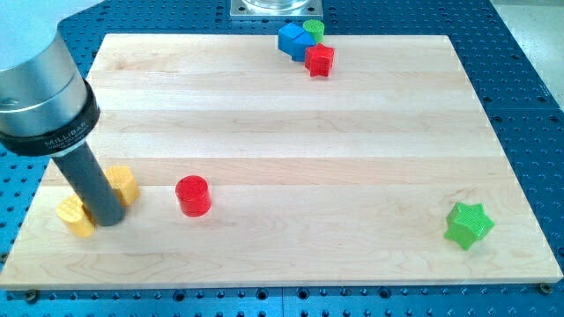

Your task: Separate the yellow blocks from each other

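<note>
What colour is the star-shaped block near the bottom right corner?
Green. The star block shows clearly in the camera view, alone near the board's bottom right.

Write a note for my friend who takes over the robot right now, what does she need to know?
No claw here, just a rod. My tip sits down between the two yellow blocks at the view's bottom left.
One yellow block is just to the tip's upper right, the other yellow block just to its left. Both are right against the rod.
Done: the tip is wedged between them.
Left: push one yellow block farther off, maybe toward the red cylinder, so a clear gap shows.
</note>
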